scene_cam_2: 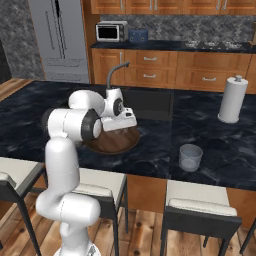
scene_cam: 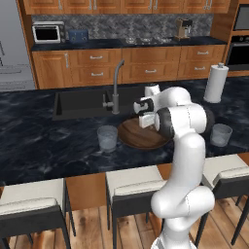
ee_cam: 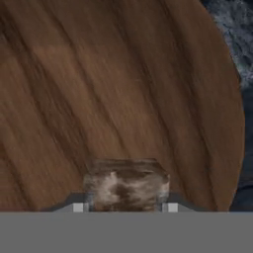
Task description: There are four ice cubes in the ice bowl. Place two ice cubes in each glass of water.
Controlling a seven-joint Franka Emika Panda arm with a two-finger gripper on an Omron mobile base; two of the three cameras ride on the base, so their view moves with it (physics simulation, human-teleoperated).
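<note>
Currently: gripper (ee_cam: 125, 207) low in bowl (ee_cam: 99, 89), jaws pinched on one cube (ee_cam: 126, 184). Glasses on counter: one (scene_cam: 107, 137) left of bowl, other (scene_cam: 221, 134) well right. Risk: slick cube squirts out on lift; may drop short of glass.

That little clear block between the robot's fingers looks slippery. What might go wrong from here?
1. The ice cube sits between the gripper's tips just above the ice bowl; glassy and small, it might slip out when lifted.
2. Each glass of water stands apart from the bowl, so a cube lost on the way would likely land on the dark counter.
</note>
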